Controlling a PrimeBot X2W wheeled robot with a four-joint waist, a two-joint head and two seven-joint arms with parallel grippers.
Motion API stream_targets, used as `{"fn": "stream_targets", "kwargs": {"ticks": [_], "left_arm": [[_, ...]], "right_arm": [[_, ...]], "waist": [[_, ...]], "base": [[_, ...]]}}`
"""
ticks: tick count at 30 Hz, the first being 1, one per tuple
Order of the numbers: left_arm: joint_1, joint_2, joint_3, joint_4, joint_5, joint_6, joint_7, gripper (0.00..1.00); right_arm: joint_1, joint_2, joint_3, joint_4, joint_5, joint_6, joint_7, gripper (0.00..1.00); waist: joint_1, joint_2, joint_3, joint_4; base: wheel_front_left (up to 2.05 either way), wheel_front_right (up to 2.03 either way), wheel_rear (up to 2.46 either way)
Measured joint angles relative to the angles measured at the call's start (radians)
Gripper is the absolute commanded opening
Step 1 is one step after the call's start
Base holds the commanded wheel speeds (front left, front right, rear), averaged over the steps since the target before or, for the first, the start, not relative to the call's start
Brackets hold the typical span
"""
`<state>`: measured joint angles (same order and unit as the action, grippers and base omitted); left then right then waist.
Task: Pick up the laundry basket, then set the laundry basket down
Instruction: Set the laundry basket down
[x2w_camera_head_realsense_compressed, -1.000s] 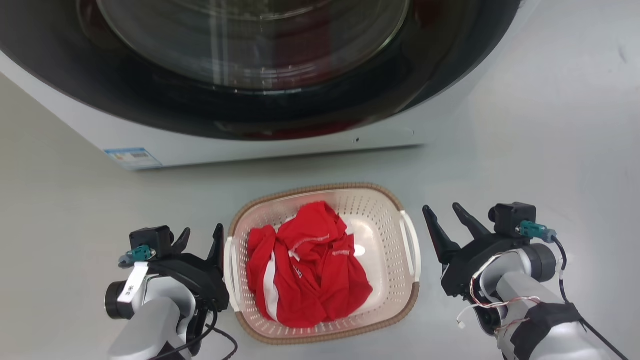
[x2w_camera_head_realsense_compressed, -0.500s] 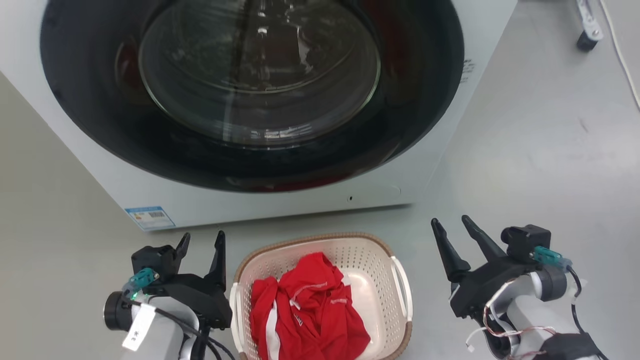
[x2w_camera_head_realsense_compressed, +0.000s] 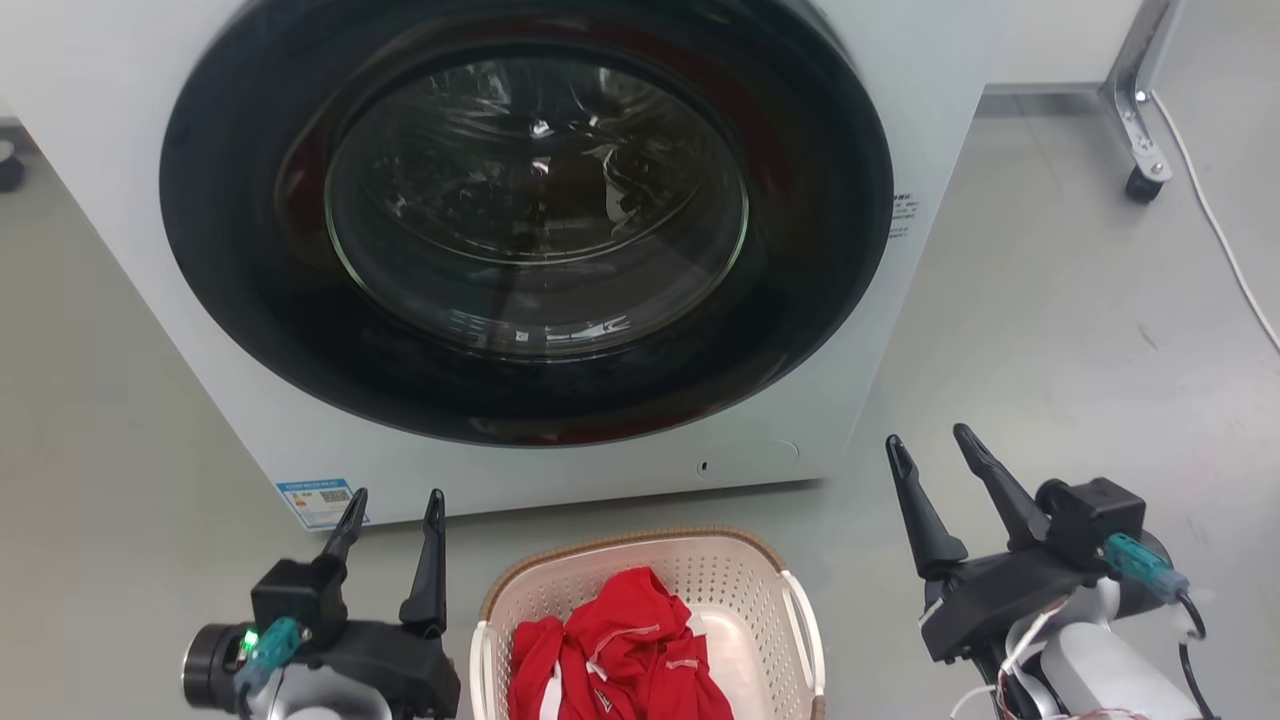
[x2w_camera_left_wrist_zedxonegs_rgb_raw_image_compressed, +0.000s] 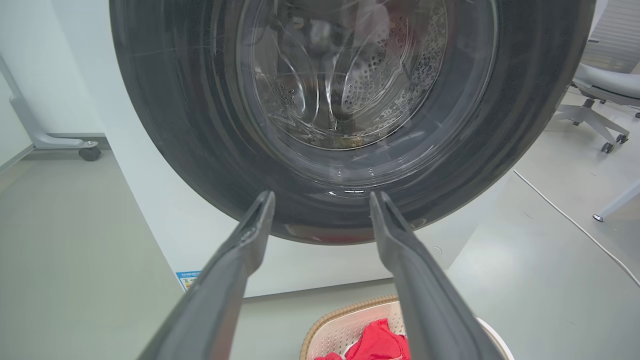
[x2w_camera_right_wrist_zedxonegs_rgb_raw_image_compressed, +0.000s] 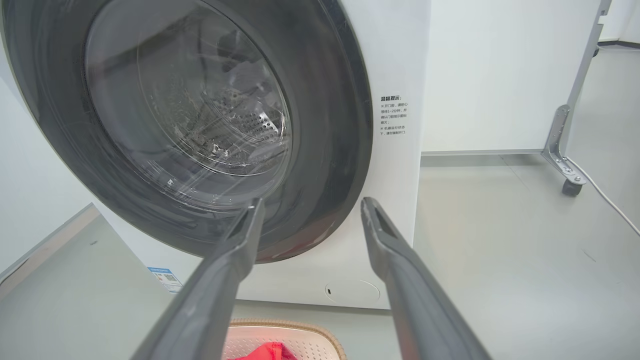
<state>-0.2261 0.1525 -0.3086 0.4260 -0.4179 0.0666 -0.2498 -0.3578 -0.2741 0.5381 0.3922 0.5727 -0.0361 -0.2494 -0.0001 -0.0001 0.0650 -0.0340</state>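
Observation:
The laundry basket (x2w_camera_head_realsense_compressed: 740, 590) stands on the floor at the bottom of the head view, cream with a brown rim and red clothes (x2w_camera_head_realsense_compressed: 620, 650) inside. Its far rim also shows in the left wrist view (x2w_camera_left_wrist_zedxonegs_rgb_raw_image_compressed: 330, 325) and the right wrist view (x2w_camera_right_wrist_zedxonegs_rgb_raw_image_compressed: 290, 327). My left gripper (x2w_camera_head_realsense_compressed: 393, 505) is open, raised to the left of the basket and apart from it. On the basket's right my right gripper (x2w_camera_head_realsense_compressed: 930, 445) is open too, clear of the white handle (x2w_camera_head_realsense_compressed: 805, 640). Both point toward the washer, nothing between their fingers.
A white front-loading washer (x2w_camera_head_realsense_compressed: 930, 130) with a shut dark round glass door (x2w_camera_head_realsense_compressed: 530, 200) stands just behind the basket. A wheeled metal frame leg (x2w_camera_head_realsense_compressed: 1135, 110) and a white cable (x2w_camera_head_realsense_compressed: 1220, 240) lie on the grey floor at the far right. An office chair (x2w_camera_left_wrist_zedxonegs_rgb_raw_image_compressed: 600, 85) stands further off.
The head camera has tilted up, so the basket has slid to the bottom edge and more of the washer shows. Both grippers have risen beside the basket and stay open.

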Motion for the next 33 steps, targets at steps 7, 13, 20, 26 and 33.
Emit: {"fn": "stream_targets", "kwargs": {"ticks": [7,13,20,26,33], "left_arm": [[0.092,0.013,0.007,-0.134,0.021,0.022,0.0,1.0],[0.174,0.027,0.02,-0.228,0.055,0.04,0.0,1.0],[0.244,0.03,0.038,-0.297,0.068,0.048,0.0,1.0],[0.27,0.027,0.061,-0.329,0.071,0.049,0.012,1.0],[0.29,0.021,0.076,-0.351,0.085,0.057,0.047,1.0]], "right_arm": [[0.084,-0.015,-0.029,-0.103,-0.019,-0.037,0.0,1.0],[0.159,-0.024,-0.052,-0.17,-0.044,-0.061,0.0,1.0],[0.22,-0.045,-0.085,-0.224,-0.064,-0.071,0.0,1.0],[0.245,-0.049,-0.104,-0.254,-0.076,-0.079,0.0,1.0],[0.262,-0.049,-0.121,-0.268,-0.087,-0.083,0.0,1.0]], "waist": [[0.0,0.0,-0.033,0.001],[0.0,0.0,-0.056,-0.002],[0.0,0.0001,-0.068,-0.007],[0.0002,0.0001,-0.067,-0.007],[0.0001,0.0001,-0.065,-0.003]], "base": [[0.0,0.0,0.0],[0.0,0.0,0.0],[0.0,0.0,0.0],[0.0,0.0,0.0],[0.0,0.0,0.0]]}}
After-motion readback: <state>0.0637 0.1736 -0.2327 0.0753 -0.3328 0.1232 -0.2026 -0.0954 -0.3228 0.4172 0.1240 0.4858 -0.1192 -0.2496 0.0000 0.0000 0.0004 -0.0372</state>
